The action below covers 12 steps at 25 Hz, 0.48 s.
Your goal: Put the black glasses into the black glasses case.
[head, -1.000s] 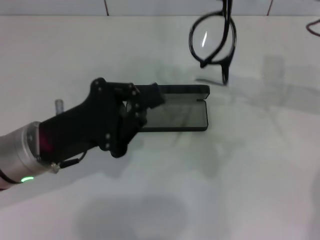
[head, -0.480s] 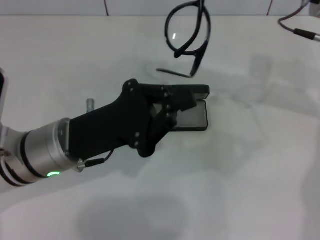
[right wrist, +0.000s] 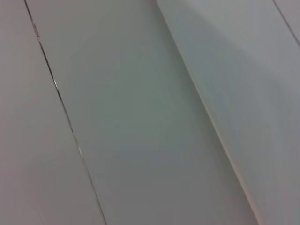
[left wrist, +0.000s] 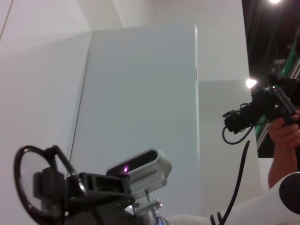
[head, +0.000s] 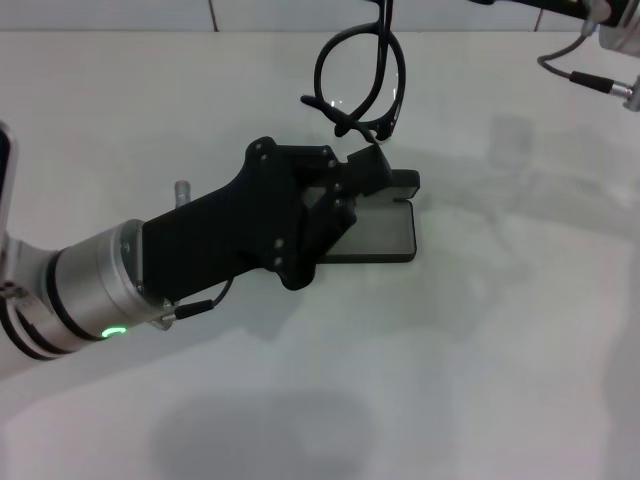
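White table [head: 480, 380], open case [head: 385, 235]. Your left gripper [head: 350, 185] looks closed beside it; right's holding the glasses. Glasses [head: 360, 85] hang above: light, fragile, so hold the frame, not lenses.

The black glasses [head: 358, 85] with clear lenses are hanging over the black glasses case [head: 385, 232] showing its grey lining, the black left hand [head: 345, 185] is wearing a silver wrist, and the bench [head: 480, 340] is looking white.
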### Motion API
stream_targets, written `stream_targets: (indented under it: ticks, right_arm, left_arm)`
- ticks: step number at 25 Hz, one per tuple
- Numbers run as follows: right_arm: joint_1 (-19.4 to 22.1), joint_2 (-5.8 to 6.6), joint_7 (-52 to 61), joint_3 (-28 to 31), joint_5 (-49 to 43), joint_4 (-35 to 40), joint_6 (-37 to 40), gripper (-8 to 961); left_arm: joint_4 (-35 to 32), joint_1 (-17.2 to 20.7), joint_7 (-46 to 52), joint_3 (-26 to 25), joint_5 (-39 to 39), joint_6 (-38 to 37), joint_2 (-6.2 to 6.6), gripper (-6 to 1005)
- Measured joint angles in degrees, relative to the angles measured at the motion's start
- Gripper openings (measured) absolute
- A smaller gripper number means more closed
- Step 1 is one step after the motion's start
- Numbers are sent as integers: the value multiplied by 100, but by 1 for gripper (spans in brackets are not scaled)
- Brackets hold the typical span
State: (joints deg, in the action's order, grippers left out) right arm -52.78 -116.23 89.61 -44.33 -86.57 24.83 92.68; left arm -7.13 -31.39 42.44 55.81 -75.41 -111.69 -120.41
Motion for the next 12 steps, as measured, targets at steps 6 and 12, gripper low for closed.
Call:
stream_targets:
  ticks: [6, 12]
  right_arm:
    - [19, 2, -217, -230, 90, -40, 168, 28]
    - [28, 4, -325, -458, 158, -40, 291, 28]
  left_arm:
    - [43, -4, 103, 5, 111, 113, -10, 19]
    - [68, -10, 126, 12, 116, 129, -10, 20]
